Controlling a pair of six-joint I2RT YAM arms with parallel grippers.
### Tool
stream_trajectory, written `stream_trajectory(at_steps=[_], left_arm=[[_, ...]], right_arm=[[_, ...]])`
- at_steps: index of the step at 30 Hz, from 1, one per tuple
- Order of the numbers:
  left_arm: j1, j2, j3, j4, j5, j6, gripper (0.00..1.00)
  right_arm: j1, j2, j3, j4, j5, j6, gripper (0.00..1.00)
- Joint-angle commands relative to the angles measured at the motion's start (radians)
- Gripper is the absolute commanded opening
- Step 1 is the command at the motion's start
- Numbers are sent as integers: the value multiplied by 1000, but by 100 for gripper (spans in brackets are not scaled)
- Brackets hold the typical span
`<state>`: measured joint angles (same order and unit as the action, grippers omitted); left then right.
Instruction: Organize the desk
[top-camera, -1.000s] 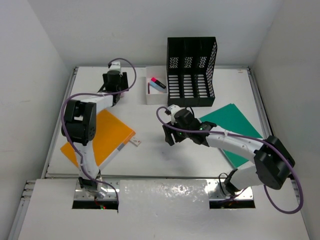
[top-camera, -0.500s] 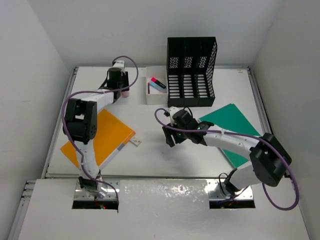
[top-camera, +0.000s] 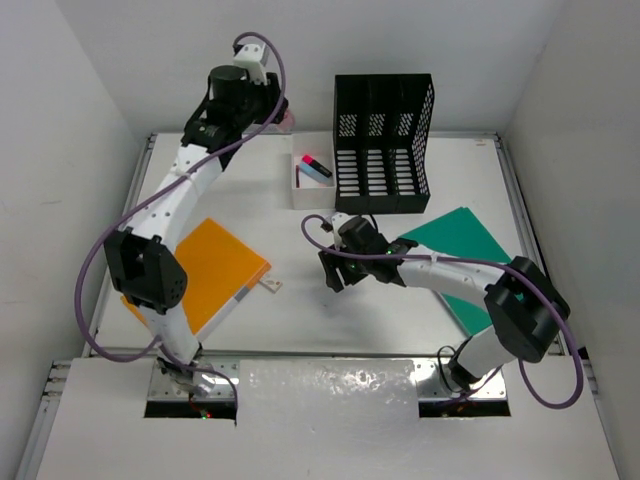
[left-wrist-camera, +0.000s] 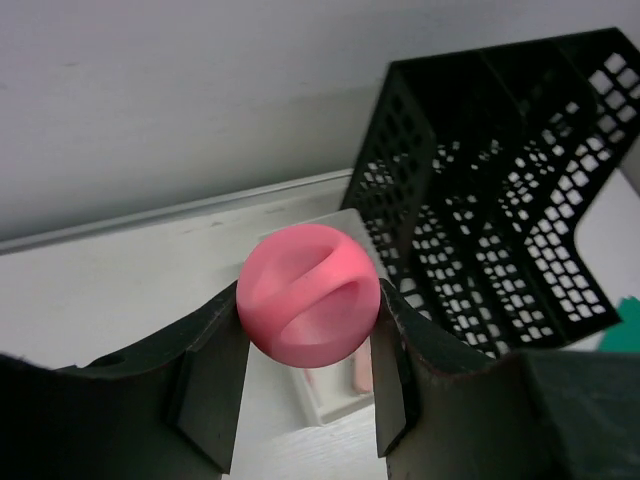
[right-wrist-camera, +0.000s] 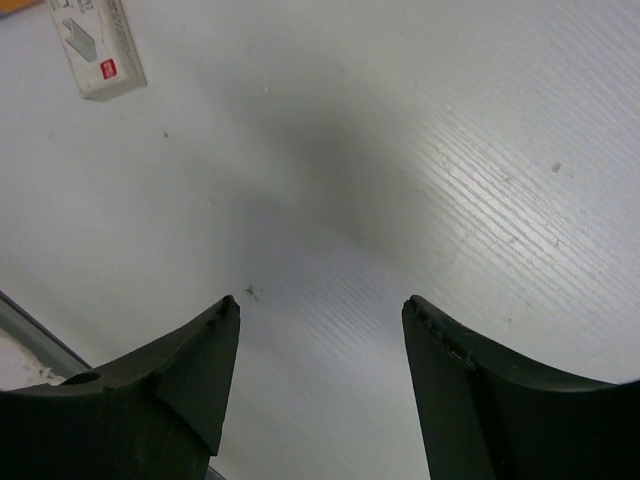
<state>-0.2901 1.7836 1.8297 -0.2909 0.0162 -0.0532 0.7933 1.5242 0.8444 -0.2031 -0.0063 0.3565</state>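
White desk, small box with pink marker

The white desk carries an orange folder lying flat at the near left, a small white carton just beside its right corner, a white open box and a black three-slot file rack side by side at the far edge, and a green folder lying flat on the right.

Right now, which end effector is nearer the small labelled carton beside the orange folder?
Right. The right end effector hovers open beside the carton, over bare desk. The left end effector is raised at the far edge, shut on a pink ball.
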Motion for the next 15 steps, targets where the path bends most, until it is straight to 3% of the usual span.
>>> stream_trajectory(at_steps=[1,5,15], left_arm=[[-38,48,-7,40,119,-65,0],[-46,117,-72,188,272,-118,0],[-69,370,92,167,280,-165,0]], right_arm=[[0,-6,51,34,-15,-4,64],[0,-16,50,15,-1,-5,64],[0,-53,16,-9,38,1,64]])
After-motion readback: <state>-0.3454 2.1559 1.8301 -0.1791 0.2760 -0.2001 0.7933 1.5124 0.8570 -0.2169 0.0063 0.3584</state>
